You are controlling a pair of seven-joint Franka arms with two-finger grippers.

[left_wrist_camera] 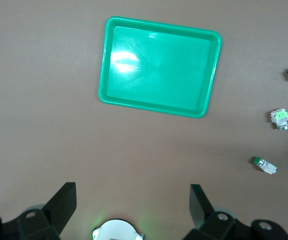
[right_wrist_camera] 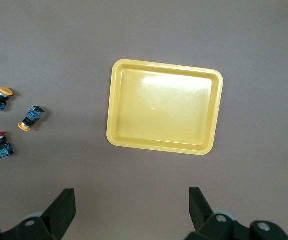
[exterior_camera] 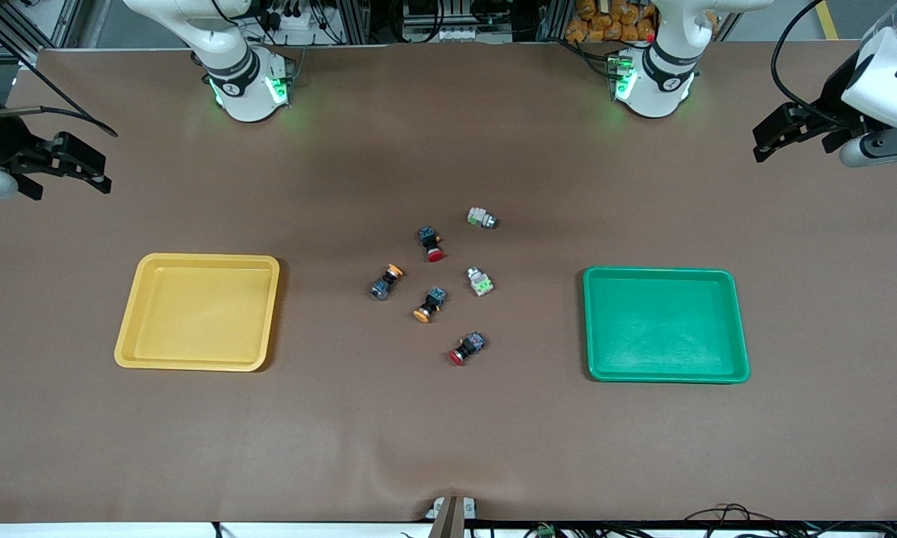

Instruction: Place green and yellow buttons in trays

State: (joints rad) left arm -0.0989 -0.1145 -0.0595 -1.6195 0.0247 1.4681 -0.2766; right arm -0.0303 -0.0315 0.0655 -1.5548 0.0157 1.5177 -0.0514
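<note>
Waiting wide open: left gripper (exterior_camera: pixel 763 146) at 2 o'clock, right gripper (exterior_camera: pixel 98 176) at 10; buttons (exterior_camera: pixel 480 282) between the trays (exterior_camera: pixel 739 351).

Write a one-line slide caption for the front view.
Six buttons lie between empty yellow tray and green tray; left gripper and right gripper wait open.

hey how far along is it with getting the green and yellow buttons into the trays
Nothing is done yet: the yellow tray and green tray hold nothing. Nothing is in hand; the left gripper and right gripper hang open at the table's ends. All four buttons lie mid-table.
</note>
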